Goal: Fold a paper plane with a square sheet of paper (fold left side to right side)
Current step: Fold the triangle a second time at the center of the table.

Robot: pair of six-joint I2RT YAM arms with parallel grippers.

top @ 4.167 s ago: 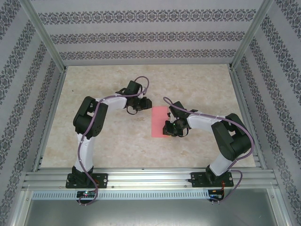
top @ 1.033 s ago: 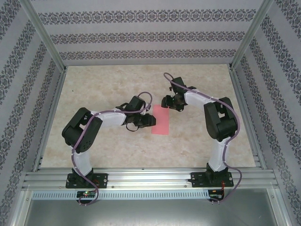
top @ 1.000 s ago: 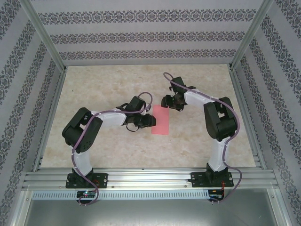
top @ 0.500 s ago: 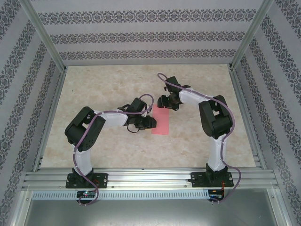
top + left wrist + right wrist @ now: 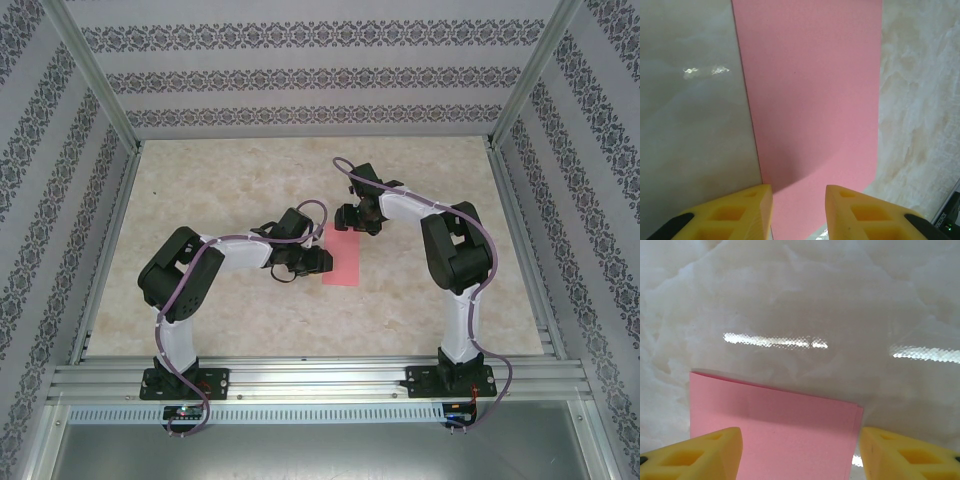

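My left gripper (image 5: 799, 210) sits with its jaws part-way apart and nothing pinched between them. The two yellow fingertips (image 5: 740, 217) stand low over the left edge of the sheet of paper (image 5: 342, 258), and I can't tell whether they actually touch it. The sheet lies flat near the middle of the table (image 5: 230, 180). It is a tall narrow rectangle rather than a square, so I judge the left-to-right half fold is already in. I expect it to handle as thin, near-weightless stock: limp, quick to skate on this glossy marbled top, and easy to crease where I don't want a crease. I'd pin it from above with a flat fingertip close to an edge and lift only a free corner, never the middle. My right gripper (image 5: 801, 452) is released, jaws spread wide, hovering at the sheet's far end with one finger over the sheet and the other at its side edge. That wrist view shows two layers stacked at one corner, not quite in line — by my reckoning that's the loose side to pick from. For room, bare table stretches well out to the left and on toward the far wall (image 5: 300, 75). The tight spot is between my two wrists, which are near each other across the sheet — any sweep there needs one arm to give way.
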